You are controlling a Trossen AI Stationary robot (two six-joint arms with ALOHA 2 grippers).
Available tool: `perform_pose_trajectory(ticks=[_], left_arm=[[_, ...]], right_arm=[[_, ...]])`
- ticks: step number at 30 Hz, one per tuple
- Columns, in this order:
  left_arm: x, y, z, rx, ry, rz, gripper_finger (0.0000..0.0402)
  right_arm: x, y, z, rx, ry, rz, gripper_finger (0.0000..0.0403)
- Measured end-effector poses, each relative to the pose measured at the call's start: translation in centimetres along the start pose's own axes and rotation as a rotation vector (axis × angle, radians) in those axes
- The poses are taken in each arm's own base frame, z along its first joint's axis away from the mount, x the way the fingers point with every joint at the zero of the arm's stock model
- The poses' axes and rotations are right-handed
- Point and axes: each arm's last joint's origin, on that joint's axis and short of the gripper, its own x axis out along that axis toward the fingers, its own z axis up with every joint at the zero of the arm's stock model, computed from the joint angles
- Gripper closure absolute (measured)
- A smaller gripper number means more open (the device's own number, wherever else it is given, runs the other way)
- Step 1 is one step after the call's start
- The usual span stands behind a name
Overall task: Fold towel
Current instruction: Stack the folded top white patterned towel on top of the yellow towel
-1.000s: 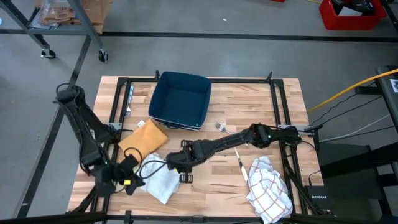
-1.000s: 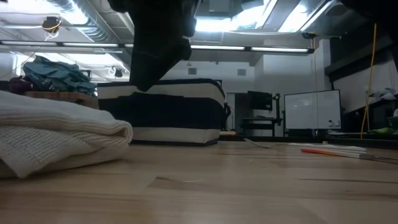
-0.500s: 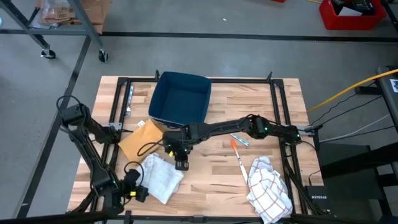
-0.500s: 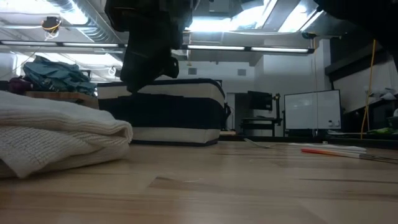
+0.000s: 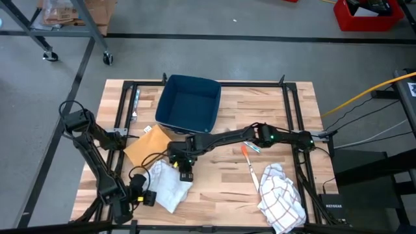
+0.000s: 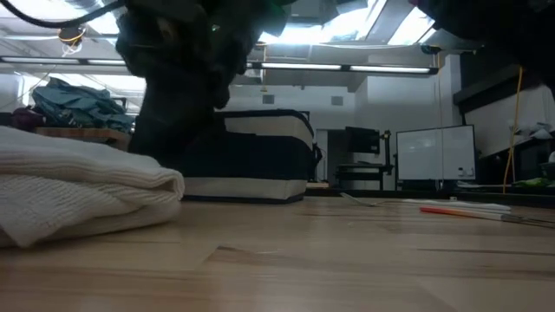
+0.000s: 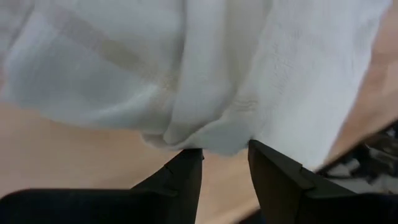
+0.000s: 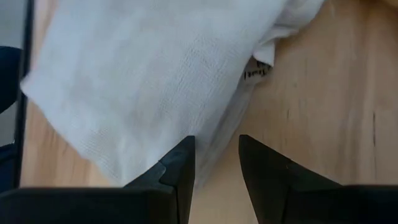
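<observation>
White cloth, the towel, lies bunched on the wooden table near the front edge on the left arm's side, short of the blue bin and just in front of a tan envelope. In the low view the towel shows as 2 stacked folds resting flat on the wood. The left gripper sits at the towel's outer edge, on the side away from the bin; in its wrist view the 2 fingers stand apart with a narrow gap, tips right at the cloth's hem, and no cloth is caught between them. The right gripper hangs over the towel's bin-side corner, its arm stretched across the table; its fingers are likewise parted a little, one over cloth and one over bare wood, gripping nothing. A second, checked cloth lies crumpled well apart from the towel, at the table's right front, and a long utensil with an orange end rests between the 2.
</observation>
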Motion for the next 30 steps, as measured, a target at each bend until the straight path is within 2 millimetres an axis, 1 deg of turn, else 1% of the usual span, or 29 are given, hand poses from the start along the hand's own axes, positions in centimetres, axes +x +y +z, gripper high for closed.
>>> perform_pose_trajectory(ticks=[4,9,13,17,19,23,25,28,30], left_arm=[[0.3,0.1,0.7,0.026,-0.052,0.038,0.0279],[0.4,0.5,1.1,0.088,-0.094,0.076,0.0279],[0.3,0.9,1.9,0.147,-0.157,0.128,0.0279],[0.4,0.8,2.6,0.152,-0.207,0.161,0.0279],[0.6,0.6,2.9,0.140,-0.217,0.164,0.0279],[1.8,0.4,3.1,0.123,-0.247,0.168,0.0279],[2.7,0.4,3.0,0.122,-0.259,0.168,0.0279],[3.9,0.4,2.4,0.136,-0.258,0.143,0.0279],[4.6,0.4,2.0,0.124,-0.246,0.117,0.0279]], right_arm=[[0.7,-0.2,0.0,0.005,-0.006,0.000,0.0276],[0.9,-0.3,0.1,0.001,-0.021,-0.005,0.0276],[0.9,-0.4,0.4,-0.008,-0.061,-0.054,0.0276],[0.9,-0.4,0.6,-0.011,-0.079,-0.067,0.0276],[1.2,-0.5,0.5,0.008,-0.078,-0.066,0.0276],[2.4,-0.8,0.3,0.075,-0.075,-0.036,0.0276],[3.5,-1.2,-0.1,0.093,-0.056,-0.010,0.0276],[4.4,-1.5,-0.4,0.122,-0.033,0.010,0.0276],[4.5,-1.6,-0.5,0.126,-0.026,0.013,0.0276]])
